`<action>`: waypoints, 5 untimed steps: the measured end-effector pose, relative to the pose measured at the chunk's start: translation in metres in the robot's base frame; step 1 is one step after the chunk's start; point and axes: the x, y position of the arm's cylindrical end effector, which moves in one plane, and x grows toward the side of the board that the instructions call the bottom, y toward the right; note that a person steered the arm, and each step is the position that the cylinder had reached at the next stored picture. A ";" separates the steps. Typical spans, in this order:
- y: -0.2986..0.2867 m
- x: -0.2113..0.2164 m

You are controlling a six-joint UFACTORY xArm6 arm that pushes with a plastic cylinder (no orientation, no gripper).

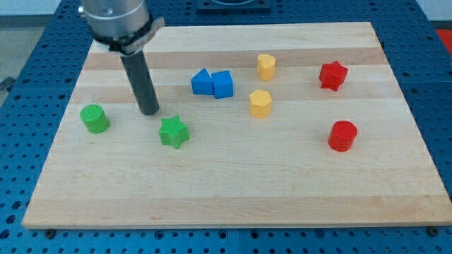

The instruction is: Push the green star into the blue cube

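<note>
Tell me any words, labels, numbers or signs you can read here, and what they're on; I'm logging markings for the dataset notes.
None: no readable text shows anywhere.
The wooden board, the green star, the blue cube and the other blocks are unmarked.
The rod above my tip is plain dark.

On the desk (212, 204), the tool (149, 111) stands toward the view's left. The green star (173, 132) lies just beside it, to its lower right, not clearly touching. The green cylinder (94, 118) sits to the tool's left. Up and right of the tool, the blue wedge-like block (202, 82) touches the blue cube (222, 85) on its right. Further right come two yellow blocks (260, 104), one above the other. Farthest right are the red star (332, 75) and, below it, the red cylinder (342, 135).
</note>
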 end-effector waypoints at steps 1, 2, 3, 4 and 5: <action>0.000 0.031; 0.001 0.058; 0.033 0.071; 0.073 0.056; 0.109 0.030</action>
